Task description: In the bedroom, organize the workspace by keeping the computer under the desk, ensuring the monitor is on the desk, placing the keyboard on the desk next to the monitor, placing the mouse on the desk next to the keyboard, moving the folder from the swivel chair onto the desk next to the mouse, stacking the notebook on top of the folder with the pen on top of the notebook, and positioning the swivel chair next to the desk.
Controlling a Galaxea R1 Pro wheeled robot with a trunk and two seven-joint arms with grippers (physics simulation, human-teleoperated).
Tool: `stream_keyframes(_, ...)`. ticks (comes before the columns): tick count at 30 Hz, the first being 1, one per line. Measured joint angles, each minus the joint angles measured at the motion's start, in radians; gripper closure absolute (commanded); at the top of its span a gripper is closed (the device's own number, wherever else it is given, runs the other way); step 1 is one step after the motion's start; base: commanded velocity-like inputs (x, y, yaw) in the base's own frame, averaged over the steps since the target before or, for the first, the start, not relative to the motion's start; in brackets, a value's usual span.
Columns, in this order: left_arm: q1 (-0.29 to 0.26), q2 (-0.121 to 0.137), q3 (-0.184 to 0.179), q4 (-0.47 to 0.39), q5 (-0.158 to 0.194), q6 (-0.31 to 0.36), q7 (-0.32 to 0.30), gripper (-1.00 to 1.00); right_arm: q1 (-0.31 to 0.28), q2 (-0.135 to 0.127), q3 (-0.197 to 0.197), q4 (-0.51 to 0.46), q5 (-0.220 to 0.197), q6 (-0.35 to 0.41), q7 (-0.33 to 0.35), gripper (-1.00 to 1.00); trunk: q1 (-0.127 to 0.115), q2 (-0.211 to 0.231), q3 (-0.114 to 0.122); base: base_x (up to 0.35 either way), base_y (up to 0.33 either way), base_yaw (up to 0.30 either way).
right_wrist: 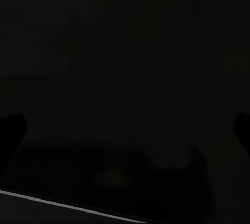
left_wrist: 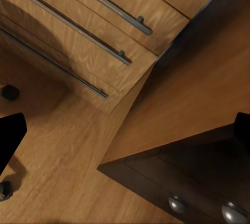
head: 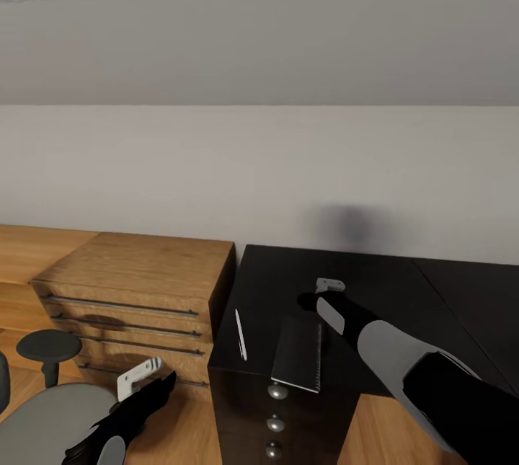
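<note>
Where grey wall meets, black desk (head: 404,285).

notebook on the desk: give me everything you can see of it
The notebook is thin, with a dark grey cover and a spiral binding down one long edge. It lies flat and closed on the glossy black desk, near the front edge above the drawer unit, slightly skewed to that edge. The pen lies apart beside it. The right claw hovers beyond its far end, not touching.
</note>
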Motion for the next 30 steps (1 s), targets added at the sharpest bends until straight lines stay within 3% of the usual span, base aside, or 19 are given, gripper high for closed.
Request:
stream_keyframes(20, 0.0, 0.0, 0.001, -0.002, 0.0, 0.0, 0.0, -1.0, 0.0, 0.002, 0.002, 0.008, 0.0, 0.0, 0.0, -1.0, 0.077, -0.14, -0.063, 0.0, 0.0, 0.0)
stream_keyframes(22, 0.0, 0.0, 0.001, -0.003, 0.0, 0.0, 0.0, -1.0, -0.001, 0.003, 0.011, 0.007, 0.021, 0.0, -0.003, -1.0, 0.084, -0.154, -0.069, 0.0, 0.0, 0.0)
stream_keyframes(30, 0.0, 0.001, 0.002, -0.006, 0.0, 0.0, 0.0, -1.0, -0.001, 0.003, 0.012, 0.008, 0.024, -0.001, -0.002, -1.0, 0.084, -0.155, -0.069, 0.0, 0.0, 0.0)
